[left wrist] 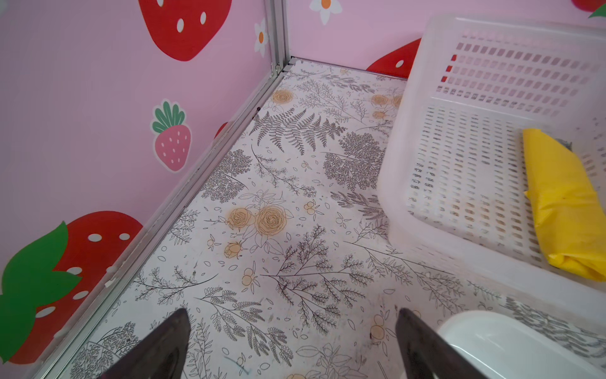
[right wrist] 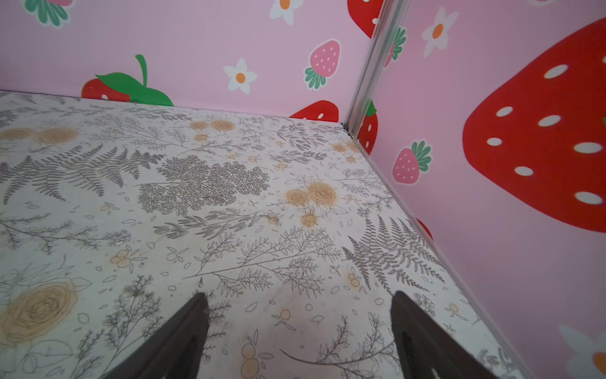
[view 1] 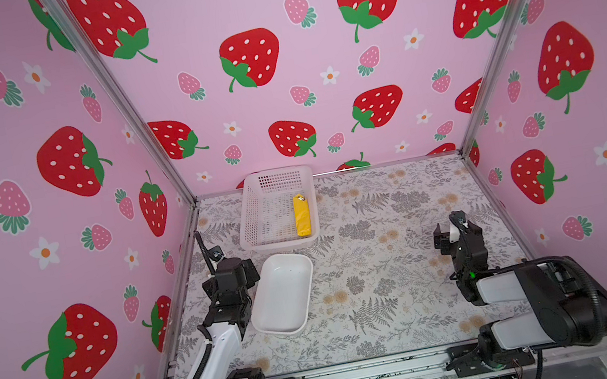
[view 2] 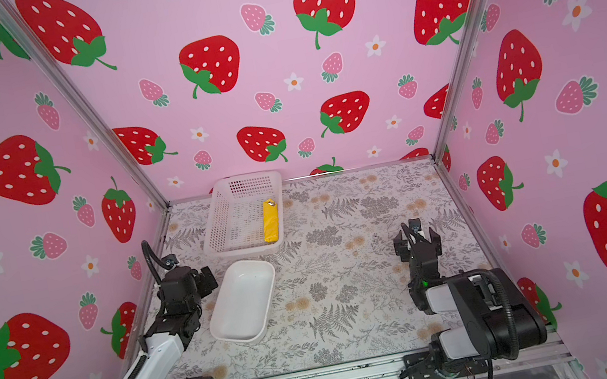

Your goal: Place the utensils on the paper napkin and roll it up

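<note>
The paper napkin [view 1: 302, 216] [view 2: 271, 221] [left wrist: 557, 197] is a tight yellow roll lying along the right side inside the white mesh basket [view 1: 254, 207] [view 2: 215, 223] [left wrist: 410, 131]. Of the utensils, only a small dark tip [left wrist: 565, 144] pokes out of the roll's far end; the rest is hidden. My left gripper [view 1: 252, 271] [view 2: 207, 277] [left wrist: 292, 315] hangs open and empty over the floral mat, beside the tray's far left corner, short of the basket. My right gripper [view 1: 452, 229] [view 2: 416, 238] [right wrist: 300, 295] is open and empty over bare mat at the right.
An empty white plastic tray [view 1: 282, 291] [view 2: 243, 300] [left wrist: 508, 341] lies in front of the basket, right of the left arm. Pink strawberry walls close in the left, back and right sides. A metal rail runs along the front edge.
</note>
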